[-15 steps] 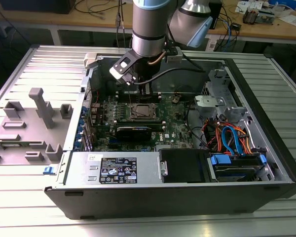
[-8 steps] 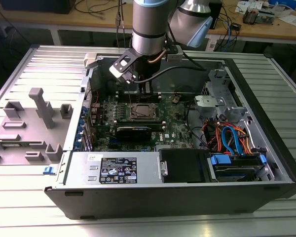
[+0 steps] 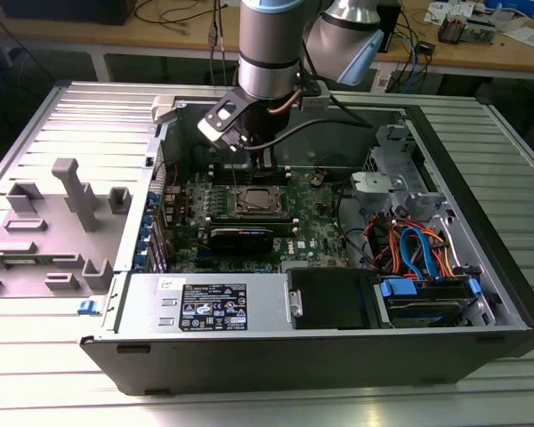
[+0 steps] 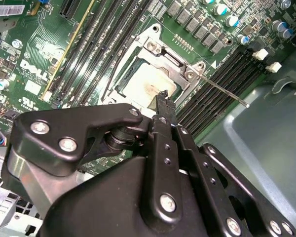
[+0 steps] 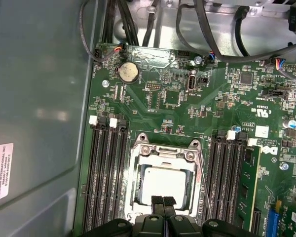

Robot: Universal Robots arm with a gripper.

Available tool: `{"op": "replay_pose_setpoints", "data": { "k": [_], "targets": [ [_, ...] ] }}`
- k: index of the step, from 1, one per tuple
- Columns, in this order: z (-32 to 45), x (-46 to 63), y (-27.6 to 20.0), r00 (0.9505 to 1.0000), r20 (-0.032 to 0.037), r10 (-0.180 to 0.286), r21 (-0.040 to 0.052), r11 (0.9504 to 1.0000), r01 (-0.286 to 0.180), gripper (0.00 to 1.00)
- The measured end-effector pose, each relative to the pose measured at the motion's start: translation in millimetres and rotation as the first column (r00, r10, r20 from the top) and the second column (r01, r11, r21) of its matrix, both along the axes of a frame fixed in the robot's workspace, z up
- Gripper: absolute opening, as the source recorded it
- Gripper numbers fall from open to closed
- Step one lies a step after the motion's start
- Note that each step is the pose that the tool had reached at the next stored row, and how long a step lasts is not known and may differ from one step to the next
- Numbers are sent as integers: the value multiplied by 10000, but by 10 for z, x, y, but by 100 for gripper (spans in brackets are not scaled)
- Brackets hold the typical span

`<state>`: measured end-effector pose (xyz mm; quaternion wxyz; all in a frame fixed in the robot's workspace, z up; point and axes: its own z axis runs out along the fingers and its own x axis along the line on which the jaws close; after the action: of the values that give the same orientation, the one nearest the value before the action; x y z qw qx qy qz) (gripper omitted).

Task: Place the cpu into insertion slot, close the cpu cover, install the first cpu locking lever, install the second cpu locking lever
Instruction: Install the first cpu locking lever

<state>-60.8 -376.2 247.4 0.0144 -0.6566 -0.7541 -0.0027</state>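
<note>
The cpu [image 5: 166, 183] lies flat in the insertion slot [image 5: 136, 197] on the green motherboard, its silver top showing a brownish smear in the second wrist view [image 4: 147, 83]. The cpu cover [image 5: 164, 152] lies down over the chip's edges as a metal frame [image 4: 173, 60]. One thin locking lever [image 5: 204, 183] stands out from the socket's side and reaches over the memory slots [image 4: 222, 90]. My gripper [image 5: 163, 201] hangs just above the chip's near edge, fingers shut together with nothing between them [image 4: 163, 98]. In the exterior view my gripper [image 3: 252, 178] is inside the open computer case over the socket [image 3: 252, 203].
Black memory slots [image 5: 106, 173] flank the socket on both sides. A coin battery [image 5: 128, 72] and black cables [image 5: 138, 19] lie beyond it. The case wall [image 5: 34, 98] is close by. Blue and orange cables [image 3: 418, 245] fill the drive bay. Grey fixtures [image 3: 67, 200] sit on the table at the exterior view's left.
</note>
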Motion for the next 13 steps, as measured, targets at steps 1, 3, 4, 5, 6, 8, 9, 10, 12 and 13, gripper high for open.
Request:
{"op": "replay_pose_setpoints", "data": {
  "k": [1, 3, 4, 5, 6, 8, 9, 10, 12, 13],
  "targets": [
    [0, 0, -1, 9999, 0, 113, 9, 9999, -113, 11],
    [0, 0, -2, 9997, 1, 247, 18, 9997, -247, 11],
    [0, 0, -2, 9995, 1, 319, 21, 9995, -319, 11],
    [0, 0, -3, 9993, 0, 387, 23, 9992, -387, 11],
    [0, 0, -3, 9990, 1, 455, 26, 9990, -455, 11],
    [0, 0, -3, 9980, 2, 634, 33, 9980, -634, 11],
    [0, 0, -3, 9974, 2, 718, 36, 9974, -718, 11],
    [0, 0, -3, 9962, 2, 867, 38, 9962, -867, 11],
    [0, 0, -3, 9943, 2, 1066, 42, 9943, -1066, 11],
    [0, 0, -3, 9933, 2, 1152, 44, 9933, -1152, 11]
  ]
}}
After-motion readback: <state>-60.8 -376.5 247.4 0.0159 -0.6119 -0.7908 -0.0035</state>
